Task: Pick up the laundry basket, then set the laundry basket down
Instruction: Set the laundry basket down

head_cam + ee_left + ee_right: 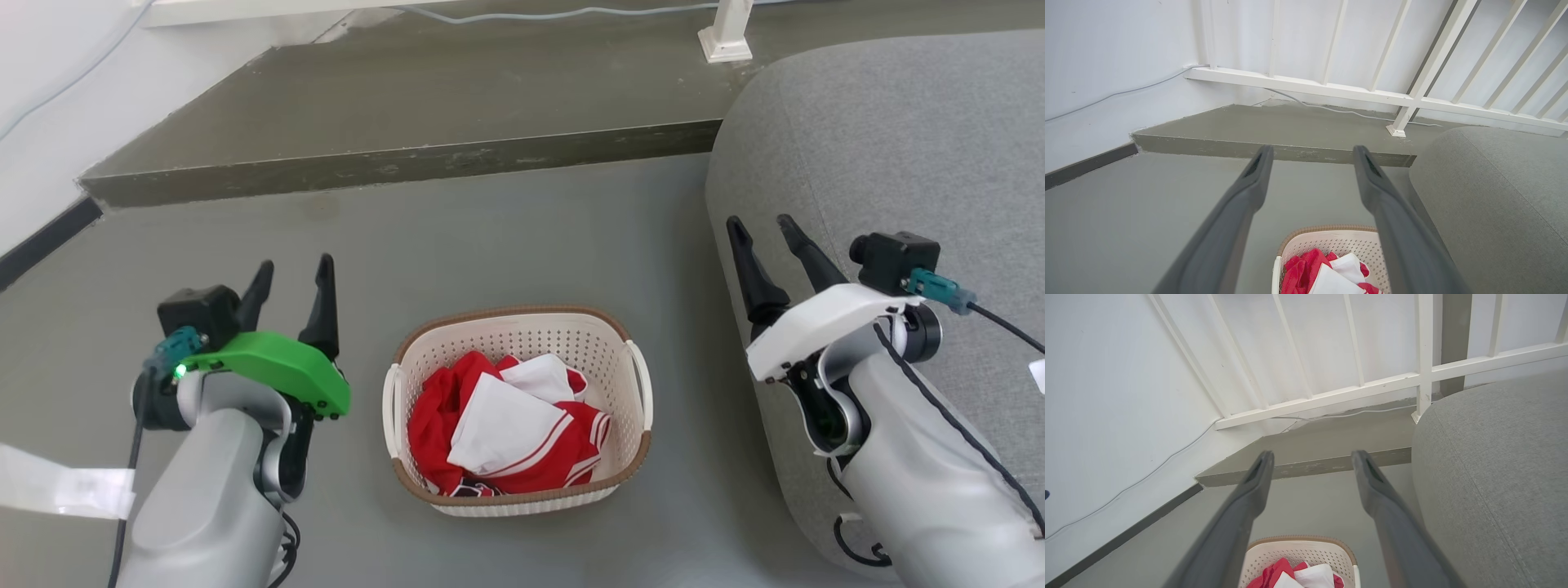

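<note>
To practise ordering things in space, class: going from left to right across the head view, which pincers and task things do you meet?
left pincer → laundry basket → right pincer

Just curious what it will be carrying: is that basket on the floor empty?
No, the basket has crumpled red and white clothes lying inside it.

Laundry basket (531, 336) stands on floor (490, 237), left of sofa (882, 147).
</note>
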`<state>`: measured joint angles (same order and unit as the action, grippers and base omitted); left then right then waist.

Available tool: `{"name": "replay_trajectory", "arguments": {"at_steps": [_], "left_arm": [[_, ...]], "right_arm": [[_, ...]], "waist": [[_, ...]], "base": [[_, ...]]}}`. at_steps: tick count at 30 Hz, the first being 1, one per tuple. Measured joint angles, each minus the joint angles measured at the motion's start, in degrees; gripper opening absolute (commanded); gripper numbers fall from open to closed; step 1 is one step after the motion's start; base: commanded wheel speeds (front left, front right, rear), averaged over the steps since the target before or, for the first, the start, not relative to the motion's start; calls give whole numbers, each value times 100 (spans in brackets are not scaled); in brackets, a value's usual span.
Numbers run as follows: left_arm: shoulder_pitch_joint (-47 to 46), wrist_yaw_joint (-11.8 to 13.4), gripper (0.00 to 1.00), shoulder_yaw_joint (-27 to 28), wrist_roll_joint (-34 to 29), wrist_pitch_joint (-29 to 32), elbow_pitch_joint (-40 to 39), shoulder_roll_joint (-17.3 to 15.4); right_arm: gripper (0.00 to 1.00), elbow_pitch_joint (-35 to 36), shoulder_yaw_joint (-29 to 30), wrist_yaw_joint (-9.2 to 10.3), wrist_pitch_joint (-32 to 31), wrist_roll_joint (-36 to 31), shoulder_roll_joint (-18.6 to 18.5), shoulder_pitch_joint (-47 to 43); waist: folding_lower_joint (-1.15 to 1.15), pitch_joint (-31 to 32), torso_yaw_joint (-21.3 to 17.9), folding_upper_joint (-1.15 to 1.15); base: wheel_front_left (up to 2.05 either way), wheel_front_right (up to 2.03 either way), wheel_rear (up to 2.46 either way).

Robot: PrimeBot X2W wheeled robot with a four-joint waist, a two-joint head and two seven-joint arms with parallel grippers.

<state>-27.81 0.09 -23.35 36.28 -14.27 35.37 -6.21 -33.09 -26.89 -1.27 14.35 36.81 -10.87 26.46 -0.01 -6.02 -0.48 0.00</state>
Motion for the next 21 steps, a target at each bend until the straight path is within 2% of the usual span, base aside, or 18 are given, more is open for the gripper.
{"name": "replay_trajectory", "arguments": {"at_steps": [10,21], "left_arm": [[642,238,100,505,-182,-16,-711,66],[1232,301,100,827,-334,-16,-1217,186]], "right_arm": [[100,699,442,186,7,-310,22,-733],[100,1293,748,242,7,-599,100,-1331]], "waist": [[0,121,-2,0],[0,229,78,0]], "base": [[0,0,0],[0,0,0]]}}
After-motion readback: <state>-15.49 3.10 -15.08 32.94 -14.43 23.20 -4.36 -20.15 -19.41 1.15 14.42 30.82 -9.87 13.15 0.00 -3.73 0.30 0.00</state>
